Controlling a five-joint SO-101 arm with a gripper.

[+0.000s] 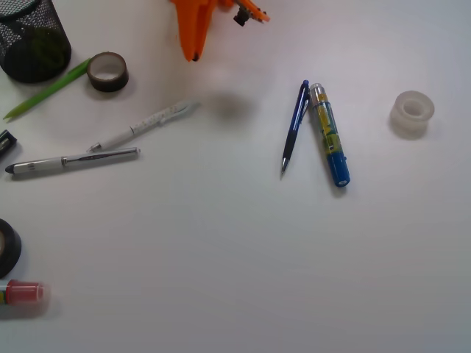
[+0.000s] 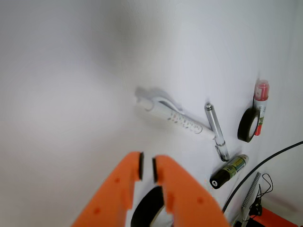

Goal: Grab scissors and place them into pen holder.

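Overhead, the orange plastic pincer (image 2: 147, 169) hangs nearly closed, empty, beside the black wire-mesh pen holder (image 1: 33, 40).

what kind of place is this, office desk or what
Probably an office or lab desk set up for robot trials: a plain white table scattered with stationery, such as a black mesh pen holder, pens and tape rolls, with an orange gripper above.
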